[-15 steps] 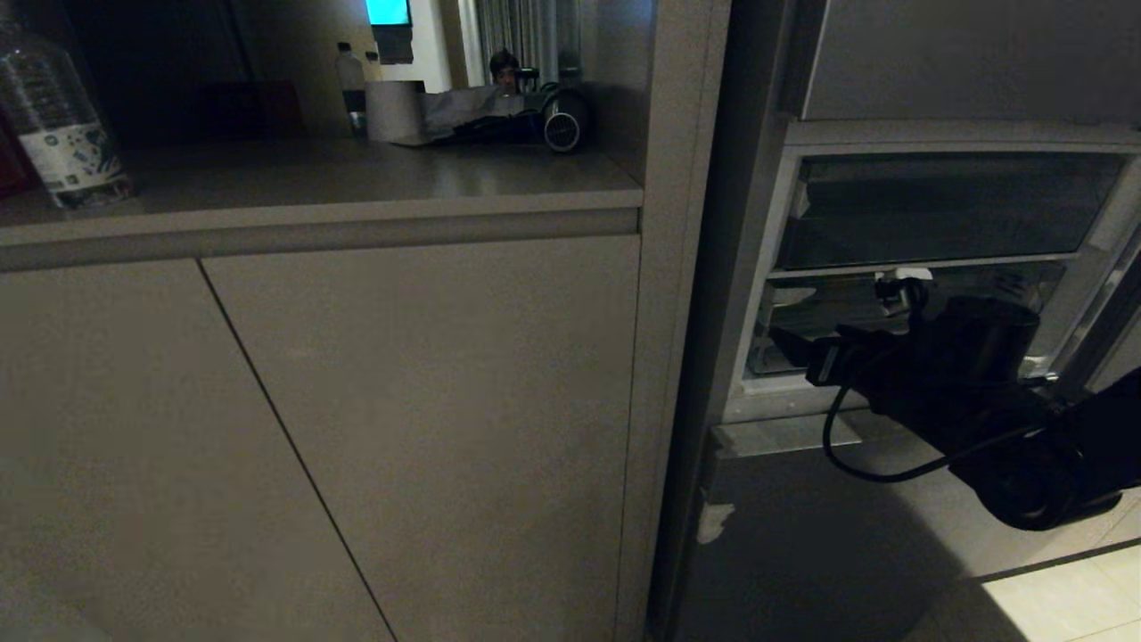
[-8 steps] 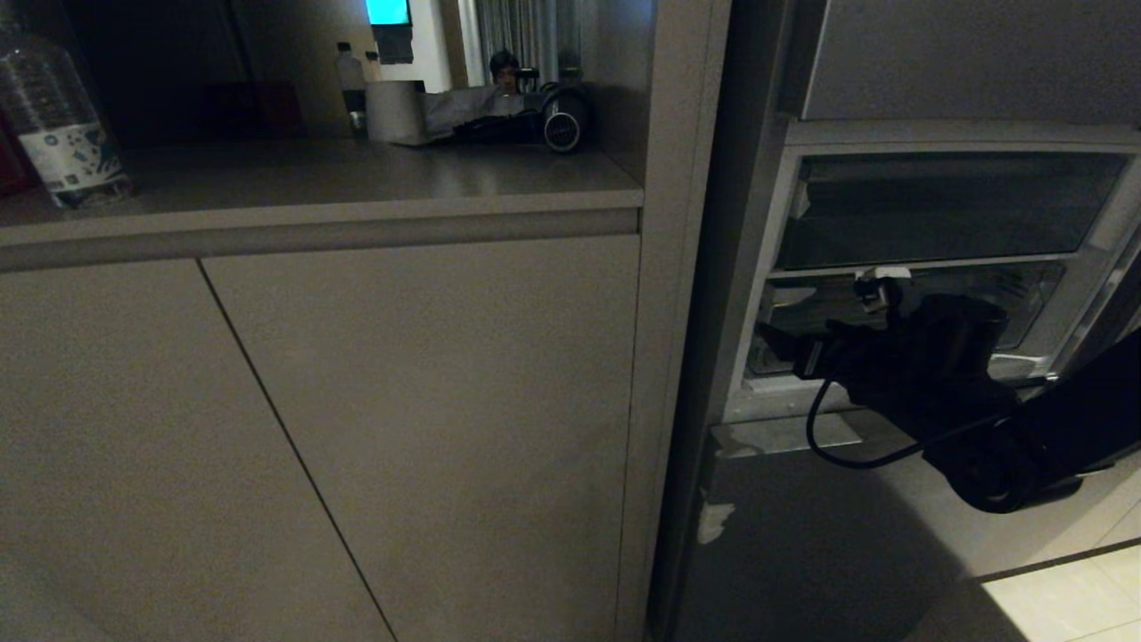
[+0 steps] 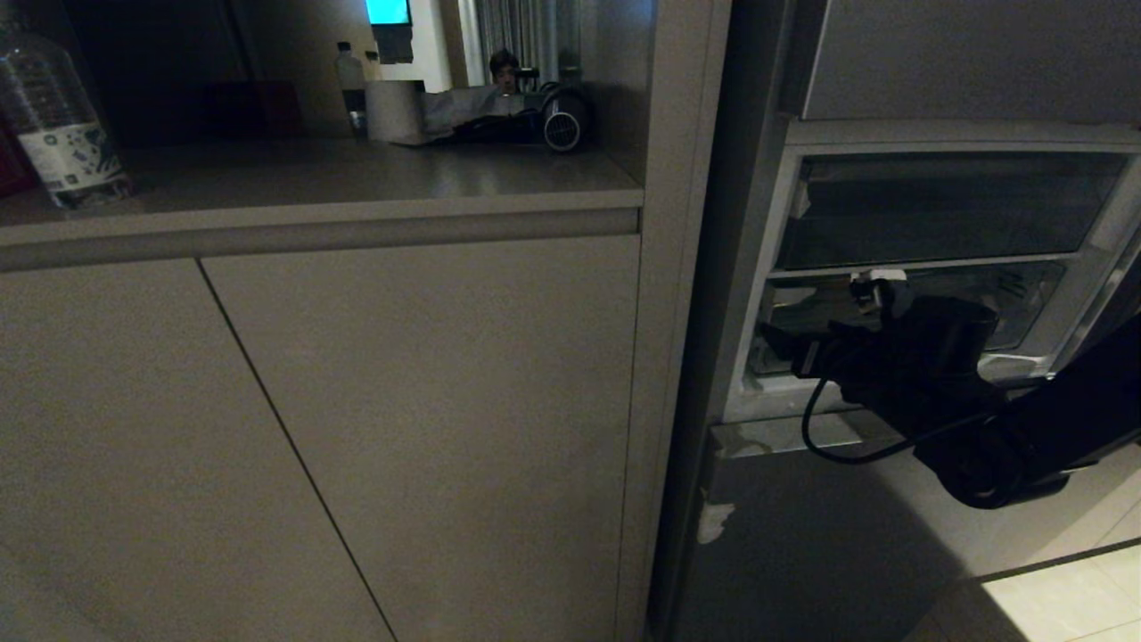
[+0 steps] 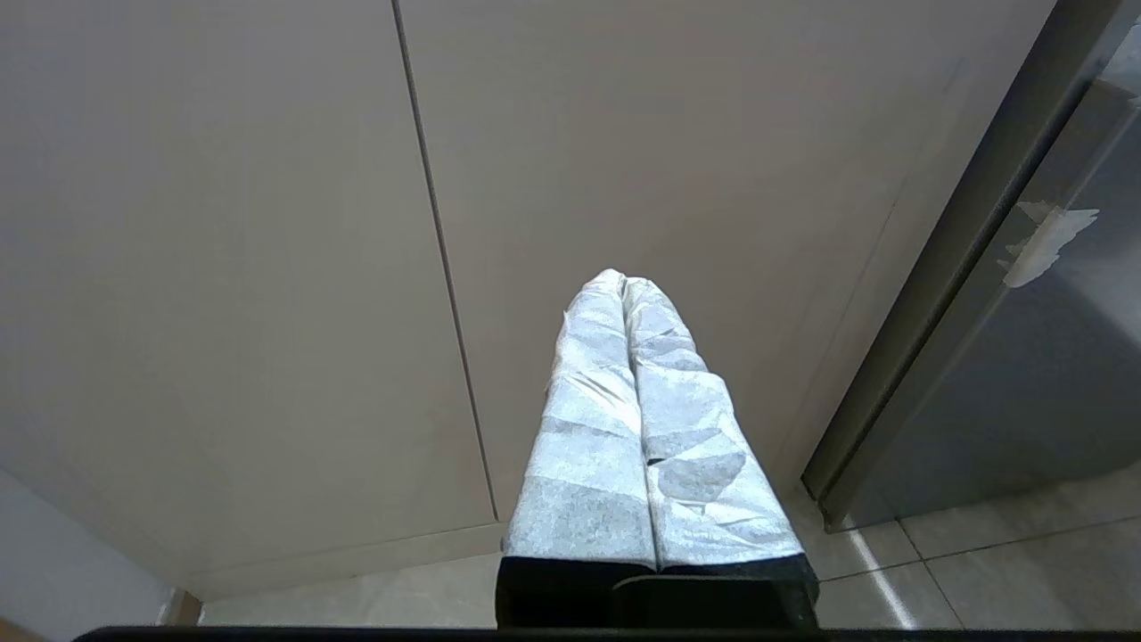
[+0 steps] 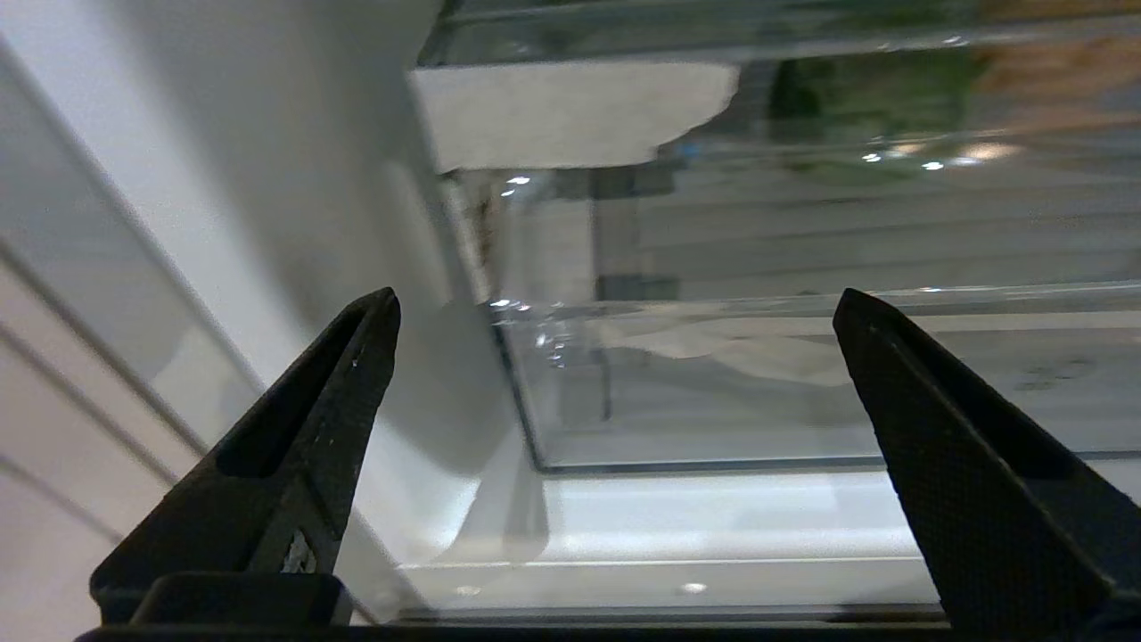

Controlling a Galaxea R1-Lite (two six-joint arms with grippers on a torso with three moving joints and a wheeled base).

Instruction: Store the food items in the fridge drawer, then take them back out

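I have the right gripper [image 5: 615,308] up at the open fridge, its jaws spread wide and holding nothing, pointed at the clear drawer [image 5: 802,374]. Through the ribbed plastic I can make out a dark green pepper [image 5: 869,107] and, beside it, a brown potato [image 5: 1061,76], both blurred behind the drawer wall. From the head camera the right arm [image 3: 945,383] reaches into the fridge opening in front of the drawer [image 3: 1025,299]. The left gripper [image 4: 637,419] hangs by the cabinet doors [image 4: 223,267], jaws pressed together, empty.
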